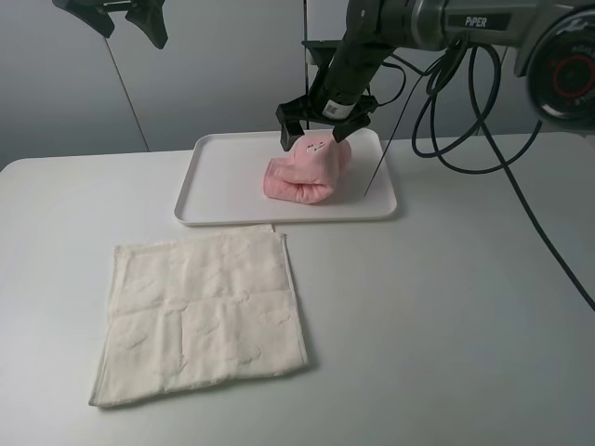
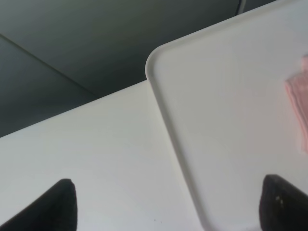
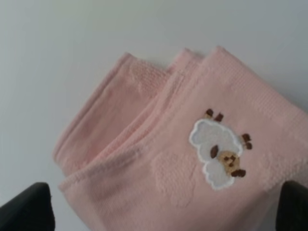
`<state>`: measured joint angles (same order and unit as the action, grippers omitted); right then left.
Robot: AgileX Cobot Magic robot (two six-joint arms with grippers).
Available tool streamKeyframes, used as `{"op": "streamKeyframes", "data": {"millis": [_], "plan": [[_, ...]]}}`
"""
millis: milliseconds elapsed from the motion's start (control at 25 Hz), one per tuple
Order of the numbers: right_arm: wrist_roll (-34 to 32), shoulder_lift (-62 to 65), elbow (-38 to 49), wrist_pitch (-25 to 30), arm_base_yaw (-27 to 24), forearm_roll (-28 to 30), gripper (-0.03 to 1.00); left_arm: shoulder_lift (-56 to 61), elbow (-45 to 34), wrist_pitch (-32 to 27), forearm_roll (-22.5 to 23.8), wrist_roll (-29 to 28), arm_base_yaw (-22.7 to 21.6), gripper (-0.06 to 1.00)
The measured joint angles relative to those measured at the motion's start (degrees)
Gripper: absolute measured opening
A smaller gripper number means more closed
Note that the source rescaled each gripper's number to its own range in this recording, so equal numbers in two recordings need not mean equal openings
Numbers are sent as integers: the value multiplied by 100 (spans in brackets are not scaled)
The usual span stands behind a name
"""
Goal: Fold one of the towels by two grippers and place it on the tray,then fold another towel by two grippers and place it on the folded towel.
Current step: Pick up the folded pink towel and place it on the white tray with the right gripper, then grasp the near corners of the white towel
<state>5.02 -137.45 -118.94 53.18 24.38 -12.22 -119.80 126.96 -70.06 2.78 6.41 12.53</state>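
The pale pink towel (image 1: 302,172) lies folded in a thick bundle on the white tray (image 1: 214,200), with a small sheep patch (image 3: 216,154) facing up. My right gripper (image 1: 312,137) hovers just over its far end, open, its fingers (image 3: 33,207) spread to either side of the pink towel (image 3: 159,159) without gripping it. The cream-white towel (image 1: 200,316) is spread flat on the table in front of the tray. My left gripper (image 1: 125,26) hangs high at the back left, open and empty; its wrist view shows the tray's corner (image 2: 166,120) and an edge of pink towel (image 2: 298,106).
Black cables (image 1: 465,111) loop down from the right arm behind the tray's right end. The white table (image 1: 446,307) extends bare to the right of the cream towel. A thin rod (image 1: 381,158) leans at the tray's right side.
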Motion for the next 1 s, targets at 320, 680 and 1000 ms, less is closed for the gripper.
{"op": "streamKeyframes", "data": {"millis": [320,680,1000], "plan": [[535,221,1,551,10,86,100,0,0,0,20,0,-37,98],[740,1065,-3,1059,10,547,100,11,-45,0,-78,425,-478,98],[1027,1127,-3,1645,10,226,100,737,-1336,12,-437,1833,-1056,98]]}}
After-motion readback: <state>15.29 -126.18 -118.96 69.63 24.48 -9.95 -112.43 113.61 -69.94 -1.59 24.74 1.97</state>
